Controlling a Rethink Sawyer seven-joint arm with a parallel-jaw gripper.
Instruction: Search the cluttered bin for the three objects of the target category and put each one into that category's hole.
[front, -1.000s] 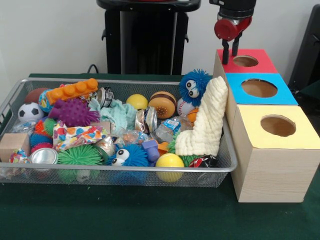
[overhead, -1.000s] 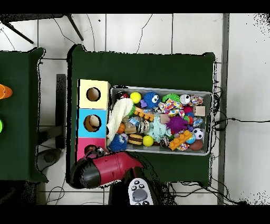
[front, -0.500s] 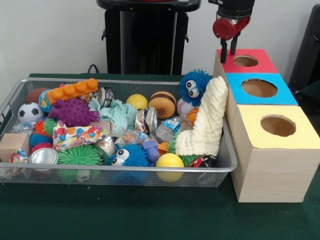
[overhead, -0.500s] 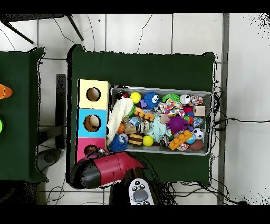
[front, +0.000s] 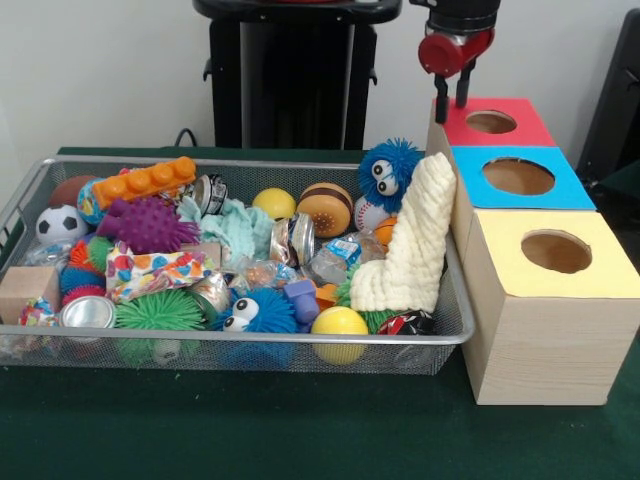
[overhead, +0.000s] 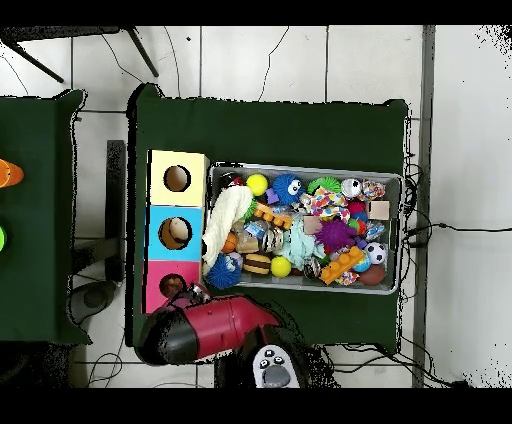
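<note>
Two short fingers of the gripper hang wide open and empty above the red box, beside its hole. Risk: reaching into the bin, they could snag the cream cloth draped on its rim against the boxes.

Wire mesh bin (silver, shallow) sits level, crammed with toys.

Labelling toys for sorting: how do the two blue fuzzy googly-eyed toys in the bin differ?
The far fuzzy sits high by the cream cloth; the near fuzzy lies low at the front rim. The far one looks bigger and darker. Both have white googly eyes.
</note>
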